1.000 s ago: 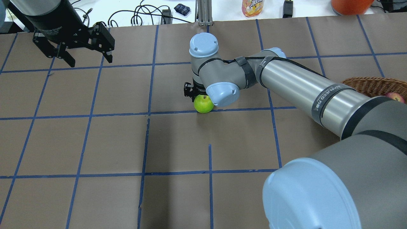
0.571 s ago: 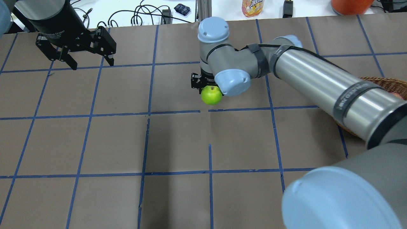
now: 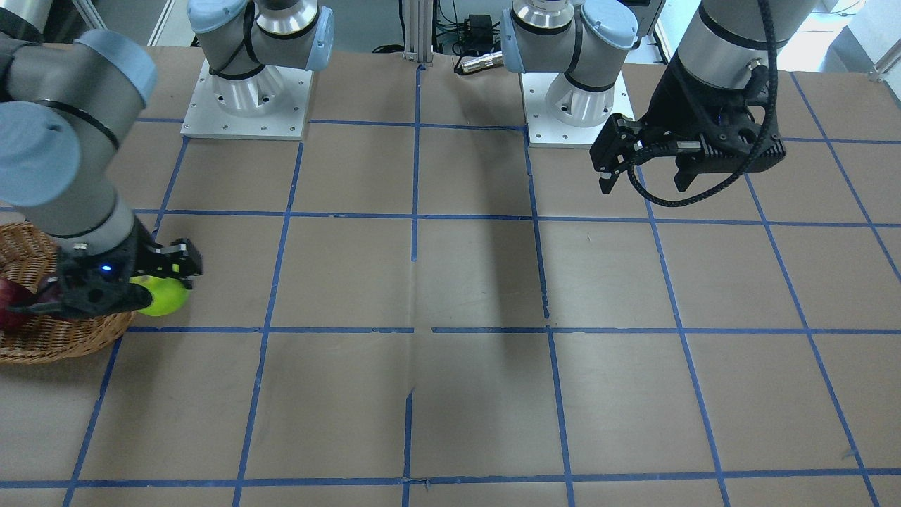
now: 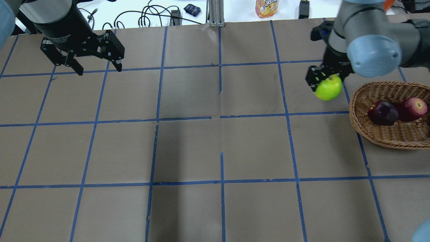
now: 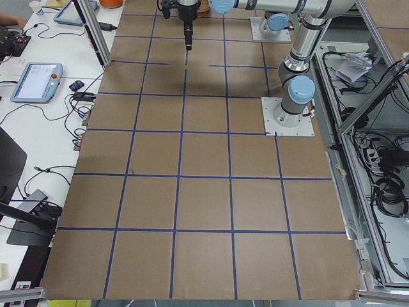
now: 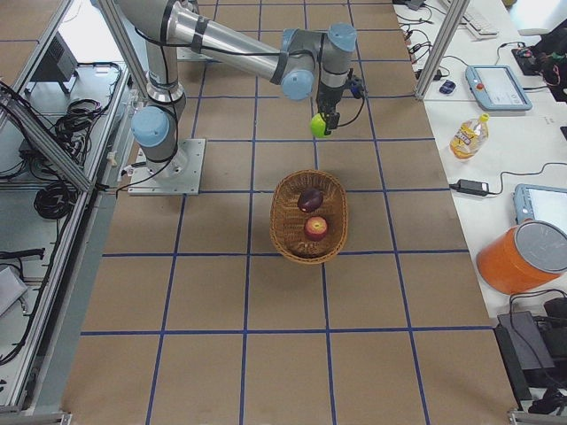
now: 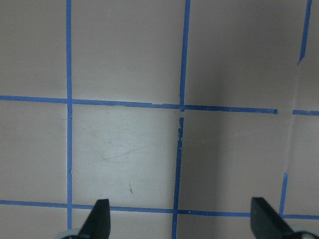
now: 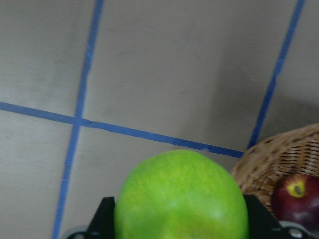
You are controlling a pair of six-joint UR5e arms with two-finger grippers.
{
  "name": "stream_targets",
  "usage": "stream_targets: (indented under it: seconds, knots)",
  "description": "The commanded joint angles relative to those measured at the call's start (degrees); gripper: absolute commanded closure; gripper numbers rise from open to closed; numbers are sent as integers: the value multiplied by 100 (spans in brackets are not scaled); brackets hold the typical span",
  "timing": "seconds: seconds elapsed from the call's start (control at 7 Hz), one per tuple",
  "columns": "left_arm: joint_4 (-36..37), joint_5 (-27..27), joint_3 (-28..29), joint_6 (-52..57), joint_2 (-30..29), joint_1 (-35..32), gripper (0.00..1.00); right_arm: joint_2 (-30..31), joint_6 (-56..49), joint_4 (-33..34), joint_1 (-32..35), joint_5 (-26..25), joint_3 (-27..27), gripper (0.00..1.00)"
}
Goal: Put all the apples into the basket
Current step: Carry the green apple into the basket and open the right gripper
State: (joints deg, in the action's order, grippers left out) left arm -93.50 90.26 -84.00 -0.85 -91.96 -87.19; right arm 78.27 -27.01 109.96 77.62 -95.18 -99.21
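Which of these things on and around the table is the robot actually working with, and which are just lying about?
Part of the job: bright green round apple, held in the right gripper; dark maroon apple and red apple, both lying in the shallow woven wicker basket.
Just lying about: orange-yellow plastic drink bottle, small dark checked pouch, black cables, big orange round tub.

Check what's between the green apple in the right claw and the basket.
Only bare table and a blue tape line separate the green apple, held in the right claw, from the basket; overhead view shows it.
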Motion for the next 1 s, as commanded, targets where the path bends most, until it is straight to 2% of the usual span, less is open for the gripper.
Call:
stream_targets:
  seconds: [0.0, 0.14, 0.29, 0.57, 0.71, 0.86]
  knots:
    - [-28, -69, 120, 6, -32, 87, 0, 215, -1933, 377, -1586, 269, -292, 57]
    - [-28, -18, 51, 6, -6, 79, 0, 180, -2558, 525, -2271, 498, -309, 56]
    - [-11, -9, 7, 6, 20, 70, 0, -3, -3138, 805, -2669, 857, -344, 50]
    - [-81, -17, 68, 6, 20, 97, 0, -76, -3294, 931, -2858, 930, -467, 49]
    - [-38, -17, 42, 6, -23, 88, 0, -32, -3293, 957, -2858, 939, -624, 16]
    - [-29, -35, 85, 6, -32, 88, 0, -14, -3259, 957, -2815, 1000, -626, 0]
